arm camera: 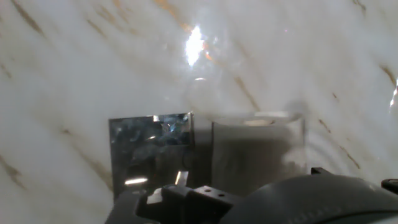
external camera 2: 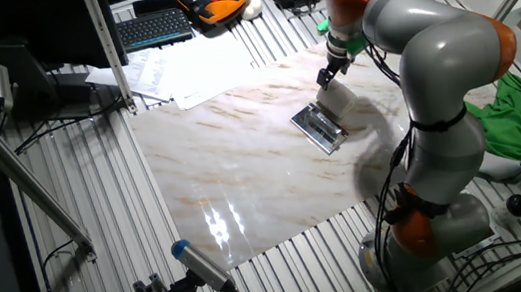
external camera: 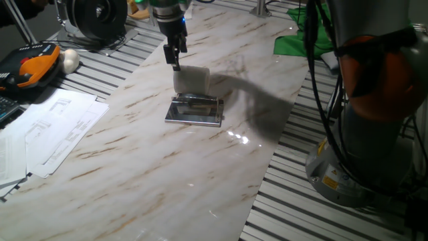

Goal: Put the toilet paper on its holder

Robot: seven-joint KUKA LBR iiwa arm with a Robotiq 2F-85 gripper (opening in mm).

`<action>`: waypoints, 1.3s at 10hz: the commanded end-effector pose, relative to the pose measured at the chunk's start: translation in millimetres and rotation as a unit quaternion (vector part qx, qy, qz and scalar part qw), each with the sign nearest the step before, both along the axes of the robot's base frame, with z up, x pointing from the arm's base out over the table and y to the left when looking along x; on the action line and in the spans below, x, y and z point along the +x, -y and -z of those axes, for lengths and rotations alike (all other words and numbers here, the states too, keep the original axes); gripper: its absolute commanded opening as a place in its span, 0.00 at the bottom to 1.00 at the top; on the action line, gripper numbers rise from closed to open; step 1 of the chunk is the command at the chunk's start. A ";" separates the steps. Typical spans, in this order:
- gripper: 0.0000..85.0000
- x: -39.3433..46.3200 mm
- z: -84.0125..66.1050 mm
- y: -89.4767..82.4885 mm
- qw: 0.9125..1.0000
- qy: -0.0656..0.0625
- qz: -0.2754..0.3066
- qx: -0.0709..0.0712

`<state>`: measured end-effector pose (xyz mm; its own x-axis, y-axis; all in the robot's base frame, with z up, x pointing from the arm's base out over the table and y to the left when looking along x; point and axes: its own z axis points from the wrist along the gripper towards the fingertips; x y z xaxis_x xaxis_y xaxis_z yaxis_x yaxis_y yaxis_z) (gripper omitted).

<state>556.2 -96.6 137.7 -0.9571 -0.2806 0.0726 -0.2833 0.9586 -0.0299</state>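
White toilet paper (external camera: 192, 79) just below gripper (external camera: 176, 62) | touching holder (external camera: 194, 110) | grip state unclear

The toilet paper (external camera: 192, 79) is a small white roll of soft paper resting on the marble-patterned counter (external camera: 134, 161), toward its far edge in one fixed view, just behind the holder (external camera: 194, 111) and touching or nearly touching it. The holder is a shiny chrome rectangular plate lying flat near the counter's middle, a horizontal bar crossing its top, its surface mirroring the surroundings. In the hand view the holder (arm camera: 152, 152) and the roll (arm camera: 256, 152) sit side by side.
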 end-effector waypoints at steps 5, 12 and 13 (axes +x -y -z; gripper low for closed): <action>1.00 -3.2 27.2 11.1 1.000 0.010 -0.010 0.007; 1.00 -3.2 56.1 20.9 0.999 0.033 -0.022 0.020; 1.00 -3.8 58.4 21.4 0.999 0.036 -0.022 0.021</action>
<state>552.3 -118.1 79.4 -0.9460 -0.3241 -0.0078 -0.3240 0.9460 -0.0125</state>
